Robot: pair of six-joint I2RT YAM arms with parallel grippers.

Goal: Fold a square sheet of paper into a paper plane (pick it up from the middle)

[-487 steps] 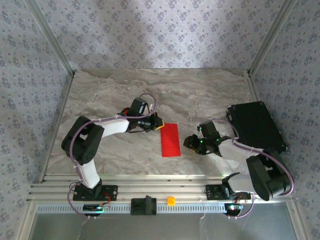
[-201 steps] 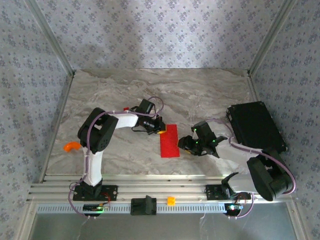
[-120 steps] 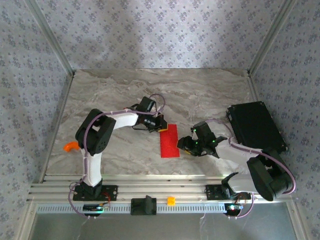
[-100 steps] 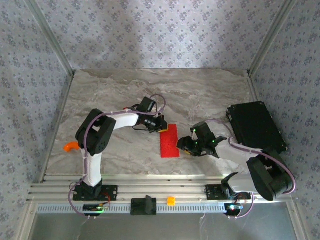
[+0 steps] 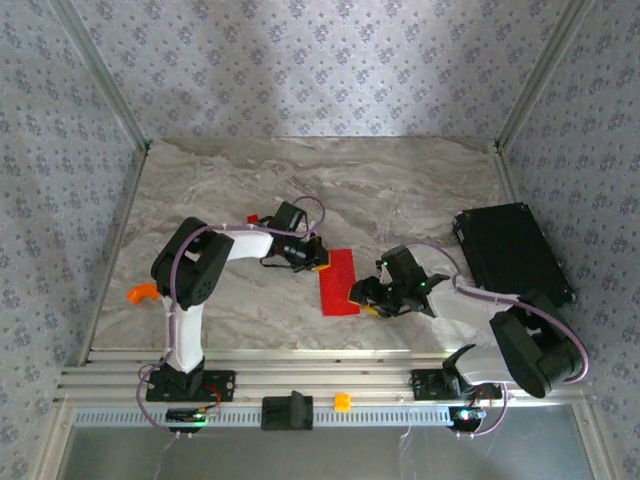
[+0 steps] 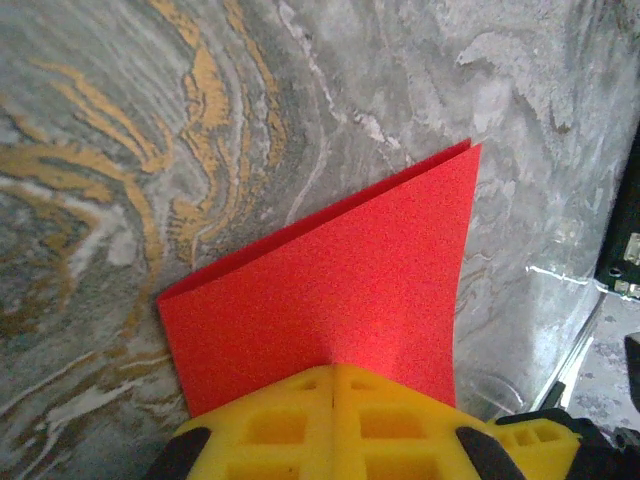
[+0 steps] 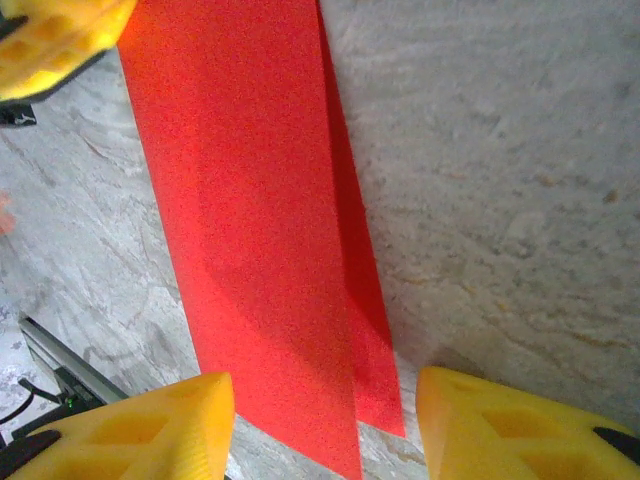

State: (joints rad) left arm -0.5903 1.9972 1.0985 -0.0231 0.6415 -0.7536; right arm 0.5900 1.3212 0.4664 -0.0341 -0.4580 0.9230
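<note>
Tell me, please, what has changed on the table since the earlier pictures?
The right gripper moved left to the near right edge of the red paper, jaws open. The left gripper, shut, slid slightly nearer onto the paper's far end, and its elbow swung aside, uncovering an orange piece. Nothing was picked up. The paper and the black box stayed put.

The folded red rectangular paper sheet (image 6: 340, 270) is showing a matt, finely grainy face with crisp edges. The grey marble-patterned tabletop (image 5: 400, 190) with ochre veins is looking smooth and is catching a faint sheen. The moulded yellow plastic fingers (image 6: 270, 430) of the left gripper (image 6: 333, 372) are looking matt, with recessed cells, and those of the right gripper (image 7: 322, 390) are looking the same. The ribbed silver metal rail (image 5: 330, 385) along the near edge is gleaming dully, and the flat black box (image 5: 512, 250) is looking matt.
</note>
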